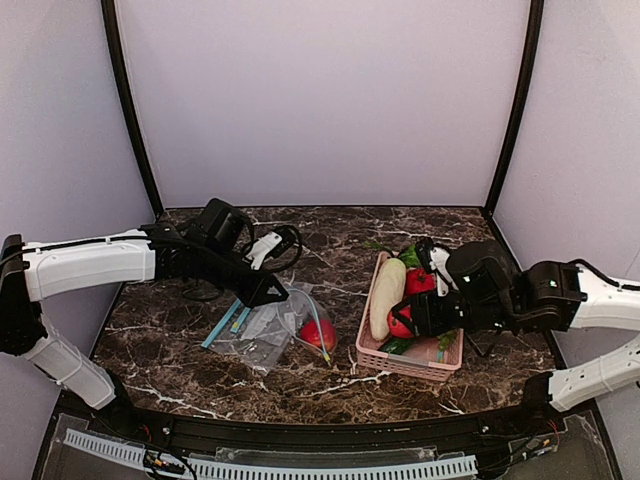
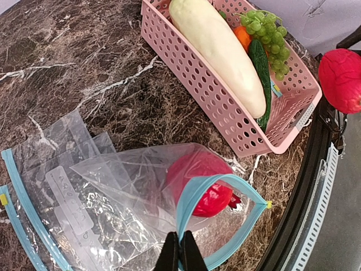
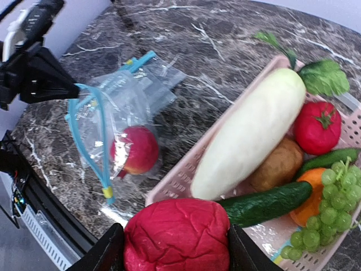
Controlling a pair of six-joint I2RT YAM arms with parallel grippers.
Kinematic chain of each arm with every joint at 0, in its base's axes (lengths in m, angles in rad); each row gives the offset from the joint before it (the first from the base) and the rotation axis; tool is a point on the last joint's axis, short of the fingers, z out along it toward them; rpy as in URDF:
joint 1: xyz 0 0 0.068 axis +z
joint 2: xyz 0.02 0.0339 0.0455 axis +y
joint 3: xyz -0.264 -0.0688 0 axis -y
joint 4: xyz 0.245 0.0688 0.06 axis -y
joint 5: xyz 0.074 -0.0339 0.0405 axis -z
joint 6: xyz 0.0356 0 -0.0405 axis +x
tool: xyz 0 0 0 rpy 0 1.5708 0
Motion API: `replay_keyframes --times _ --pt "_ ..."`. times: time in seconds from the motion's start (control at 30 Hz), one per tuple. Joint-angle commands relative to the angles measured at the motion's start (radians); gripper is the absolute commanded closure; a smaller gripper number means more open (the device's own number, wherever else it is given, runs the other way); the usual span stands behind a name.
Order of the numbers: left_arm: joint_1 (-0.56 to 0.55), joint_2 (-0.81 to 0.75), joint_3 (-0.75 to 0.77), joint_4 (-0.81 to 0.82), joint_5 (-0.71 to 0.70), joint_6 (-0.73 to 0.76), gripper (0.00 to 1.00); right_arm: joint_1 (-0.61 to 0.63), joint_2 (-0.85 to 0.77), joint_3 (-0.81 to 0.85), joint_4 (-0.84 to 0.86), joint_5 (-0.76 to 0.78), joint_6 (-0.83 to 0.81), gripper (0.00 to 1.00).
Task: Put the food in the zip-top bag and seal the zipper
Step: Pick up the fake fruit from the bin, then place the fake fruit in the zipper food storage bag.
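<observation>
A dark marble table [image 1: 340, 260] with white veins fills the middle of the top view, closed in by pale lilac walls [image 1: 320, 100]. Left of centre on it lies the clear bag [image 1: 270, 325], its mouth held up in an open loop. The left gripper [image 2: 180, 255] has its fingers pressed fully together on the blue strip [image 2: 210, 187] that edges that mouth, at the bottom edge of the left wrist view. One red fruit [image 2: 198, 183] sits inside the bag, just behind the opening. More flat bags [image 2: 45, 169] lie overlapping at the left of that view, partly under the open one.

The second red fruit [image 3: 176, 226] is clamped between the two fingers of the right gripper [image 3: 174, 240], which stand about as far apart as the fruit is wide. It fills the bottom centre of the right wrist view. In the top view it shows over the lower left part of the pink basket [image 1: 412, 366], right of centre and apart from the bag. In the left wrist view it hangs at the upper right, past the basket's end.

The cucumber [image 3: 265, 204] lies in the basket, just beside the lower end of the long white radish [image 3: 251, 141], in the lower right of the right wrist view. A tomato [image 3: 317, 127], a brown potato [image 3: 276, 166], an orange [image 3: 307, 199] and green grapes [image 3: 334, 195] share the basket.
</observation>
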Motion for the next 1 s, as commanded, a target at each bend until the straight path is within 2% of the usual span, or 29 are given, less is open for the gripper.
replay_keyframes --times 0.0,0.2,0.47,0.97 --pt "0.003 -0.036 0.013 -0.006 0.031 0.004 0.99 0.099 0.034 0.070 0.158 0.074 -0.076 0.44" --pt "0.002 -0.042 0.011 -0.003 0.035 0.002 0.99 0.194 0.132 0.079 0.382 0.095 -0.151 0.45" --pt "0.002 -0.044 0.010 0.000 0.045 -0.001 0.99 0.205 0.303 0.089 0.650 0.017 -0.226 0.45" --pt "0.003 -0.043 0.010 0.001 0.053 -0.004 0.99 0.130 0.518 0.163 0.761 -0.076 -0.269 0.45"
